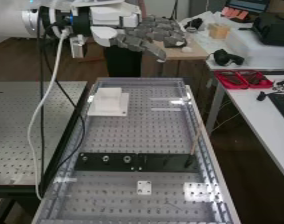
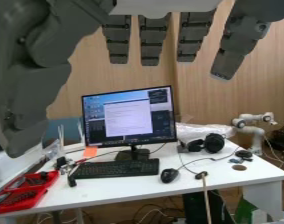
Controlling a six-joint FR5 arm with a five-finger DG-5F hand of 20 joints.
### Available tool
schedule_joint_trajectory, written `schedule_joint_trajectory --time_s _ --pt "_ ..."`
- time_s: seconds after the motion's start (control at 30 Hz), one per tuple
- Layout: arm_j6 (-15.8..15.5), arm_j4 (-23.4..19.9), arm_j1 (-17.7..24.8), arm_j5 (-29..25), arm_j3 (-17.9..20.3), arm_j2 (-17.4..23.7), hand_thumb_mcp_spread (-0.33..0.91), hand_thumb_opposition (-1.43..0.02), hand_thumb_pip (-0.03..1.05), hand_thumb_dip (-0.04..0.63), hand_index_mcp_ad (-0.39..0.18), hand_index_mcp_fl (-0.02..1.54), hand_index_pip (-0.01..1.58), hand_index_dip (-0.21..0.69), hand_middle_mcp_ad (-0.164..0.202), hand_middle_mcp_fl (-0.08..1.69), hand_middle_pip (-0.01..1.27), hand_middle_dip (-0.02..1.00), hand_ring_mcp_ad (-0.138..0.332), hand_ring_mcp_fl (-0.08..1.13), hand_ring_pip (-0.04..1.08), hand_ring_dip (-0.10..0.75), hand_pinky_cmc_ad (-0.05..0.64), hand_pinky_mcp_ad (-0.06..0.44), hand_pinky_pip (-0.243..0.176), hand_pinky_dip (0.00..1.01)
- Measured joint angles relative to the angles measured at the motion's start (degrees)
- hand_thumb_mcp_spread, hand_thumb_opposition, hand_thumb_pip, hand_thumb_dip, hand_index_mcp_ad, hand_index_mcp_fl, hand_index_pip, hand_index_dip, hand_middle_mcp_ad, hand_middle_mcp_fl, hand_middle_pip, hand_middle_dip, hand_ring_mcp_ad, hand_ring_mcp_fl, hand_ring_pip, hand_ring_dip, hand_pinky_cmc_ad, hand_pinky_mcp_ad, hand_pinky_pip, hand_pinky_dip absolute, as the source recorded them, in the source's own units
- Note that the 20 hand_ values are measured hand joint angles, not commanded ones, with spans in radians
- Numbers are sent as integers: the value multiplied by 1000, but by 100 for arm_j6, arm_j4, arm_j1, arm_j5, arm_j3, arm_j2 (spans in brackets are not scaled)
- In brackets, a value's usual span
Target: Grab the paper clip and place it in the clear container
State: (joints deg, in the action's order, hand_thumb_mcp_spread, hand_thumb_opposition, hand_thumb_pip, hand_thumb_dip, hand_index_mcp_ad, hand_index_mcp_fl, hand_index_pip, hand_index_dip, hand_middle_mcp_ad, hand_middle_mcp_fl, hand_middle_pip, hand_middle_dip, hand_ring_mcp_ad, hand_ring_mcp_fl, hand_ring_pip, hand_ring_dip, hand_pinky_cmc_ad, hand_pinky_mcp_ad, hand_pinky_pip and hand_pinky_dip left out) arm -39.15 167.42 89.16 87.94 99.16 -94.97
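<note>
Well, I judge that I am at the very start: the grasp comes first, and nothing is in my hand (image 1: 144,34). I have it high in the upper middle of the high view, beyond the far end of the bench (image 1: 222,201), with its fingers straight, loosely spread and touching nothing. In the wrist view they hang apart from one another, facing a desk with a monitor (image 2: 129,117) and a keyboard (image 2: 116,169).

Low in the high view, right of the small white plate (image 1: 144,188), a faint line (image 1: 174,205) may be the paper clip, but it is too slight for me to be sure. The clear container I cannot tell apart from the shine on the bench: pale glints (image 1: 167,109) at upper right of the bench, a bright patch (image 1: 201,192) at lower right.

The next move, as I see it, calls for bringing my palm round to face the bench, travelling down the frame past the white block (image 1: 108,103) and over the black strip (image 1: 136,163) without catching the slender stick (image 1: 195,141), then closing thumb and fingertip finely, since so thin a clip could easily slip
</note>
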Motion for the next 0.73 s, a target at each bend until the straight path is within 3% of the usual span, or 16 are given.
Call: schedule_joint_trajectory --time_s 0.73 --pt "-9 3 5 2 -17 -17 239 -712 421 113 -91 56 106 223 24 2 129 190 143 0 77 113 396 297 -124 490"
